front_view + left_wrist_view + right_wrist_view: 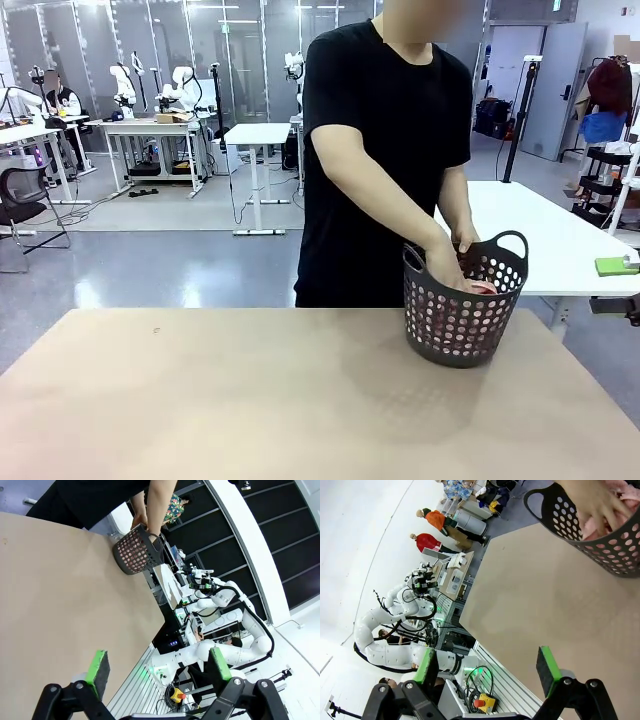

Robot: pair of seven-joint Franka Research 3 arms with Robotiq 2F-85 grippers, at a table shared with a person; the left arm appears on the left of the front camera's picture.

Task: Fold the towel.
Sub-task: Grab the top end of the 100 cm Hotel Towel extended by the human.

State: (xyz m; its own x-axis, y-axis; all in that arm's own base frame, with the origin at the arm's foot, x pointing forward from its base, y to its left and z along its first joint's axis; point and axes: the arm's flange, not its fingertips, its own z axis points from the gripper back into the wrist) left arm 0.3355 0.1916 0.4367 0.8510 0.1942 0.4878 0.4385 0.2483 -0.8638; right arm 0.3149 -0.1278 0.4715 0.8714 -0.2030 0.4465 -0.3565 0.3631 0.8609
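The towel [626, 491] lies bunched inside the black basket [462, 322], which stands at the far edge of the table [220, 400], right of centre. The person's hands [447, 266] reach into the basket and cover much of the towel. The left gripper [158, 656] and the right gripper [488, 654] are spread wide, empty, well apart from the basket.

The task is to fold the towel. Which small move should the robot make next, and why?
Probably wait, with the left tool and right tool open over the table. The towel lies bunched inside the basket, and the person's hands are in there on it, so no flat edge is free to grasp yet.
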